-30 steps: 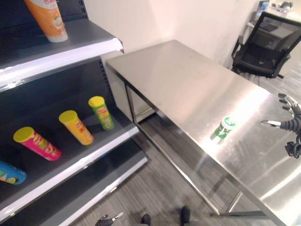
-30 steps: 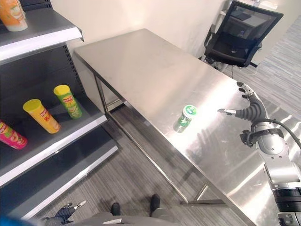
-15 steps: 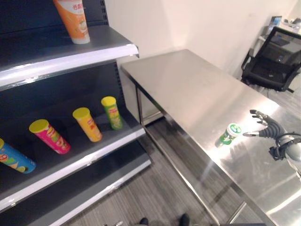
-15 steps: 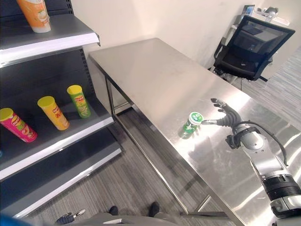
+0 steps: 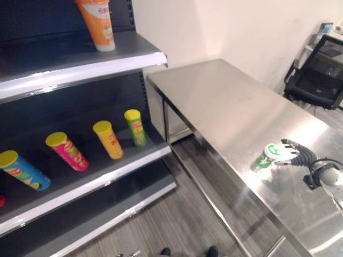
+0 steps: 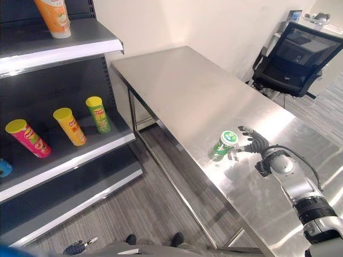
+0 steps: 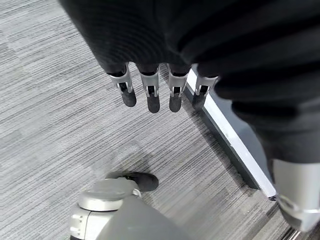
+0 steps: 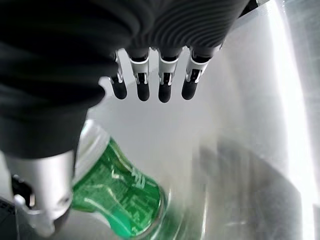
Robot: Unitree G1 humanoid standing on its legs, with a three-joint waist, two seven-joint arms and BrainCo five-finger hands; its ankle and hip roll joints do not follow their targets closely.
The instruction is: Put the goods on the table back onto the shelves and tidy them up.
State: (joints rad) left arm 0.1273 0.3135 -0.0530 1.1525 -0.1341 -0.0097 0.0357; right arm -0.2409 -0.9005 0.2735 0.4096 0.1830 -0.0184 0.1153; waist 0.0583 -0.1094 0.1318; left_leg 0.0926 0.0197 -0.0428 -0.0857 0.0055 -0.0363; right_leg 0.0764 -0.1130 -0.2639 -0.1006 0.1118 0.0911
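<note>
A small green canister with a white-and-green lid (image 6: 224,145) stands upright near the front edge of the steel table (image 6: 182,80). My right hand (image 6: 253,143) is right beside it on the table side, open, fingers spread toward the lid. In the right wrist view the canister (image 8: 120,200) sits between the thumb (image 8: 42,200) and the straight fingers (image 8: 150,92), which are not curled round it. My left hand (image 7: 150,95) hangs open over the carpet, low by the shelf base (image 6: 79,248).
The dark shelf unit (image 5: 107,176) to the left holds leaning tubes on its middle shelf: green (image 5: 135,127), yellow (image 5: 108,139), pink (image 5: 67,151), blue (image 5: 24,170). An orange tube (image 5: 98,24) stands on the upper shelf. A black office chair (image 6: 289,59) sits beyond the table.
The camera has swung, shifting the whole picture. My right hand has travelled left across the table from well clear of the green canister to right against it.
</note>
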